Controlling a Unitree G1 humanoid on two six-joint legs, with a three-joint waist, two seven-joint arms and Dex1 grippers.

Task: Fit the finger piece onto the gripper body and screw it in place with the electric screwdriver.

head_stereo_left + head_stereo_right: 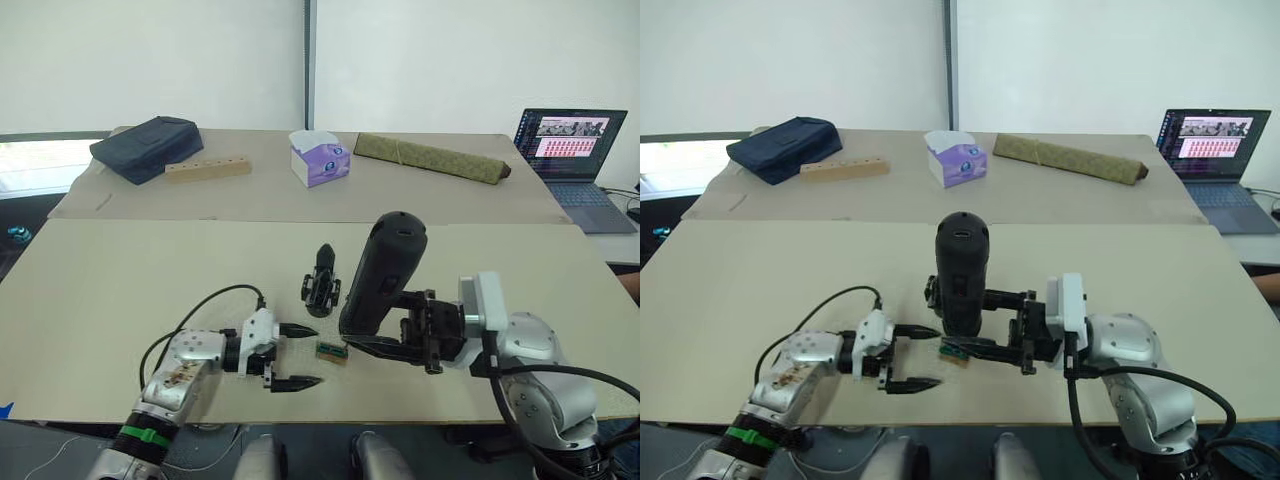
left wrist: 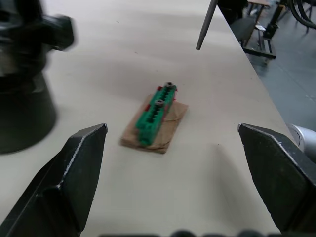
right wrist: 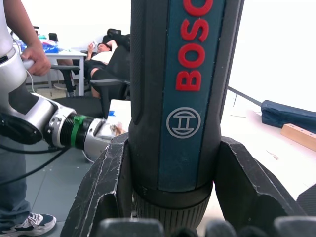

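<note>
Red "BOSCH" lettering on the electric screwdriver (image 3: 182, 98) — clamped in the right pincer (image 3: 173, 197) — left pincer (image 1: 297, 356) agape.

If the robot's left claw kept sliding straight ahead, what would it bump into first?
Probably the small green block: it lies straight ahead between the open left gripper's fingers. Depth is hard to judge.

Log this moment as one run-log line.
right pincer: shut on electric screwdriver, upright | left pincer: open, empty, facing green block | gripper body: on table, untouched
</note>
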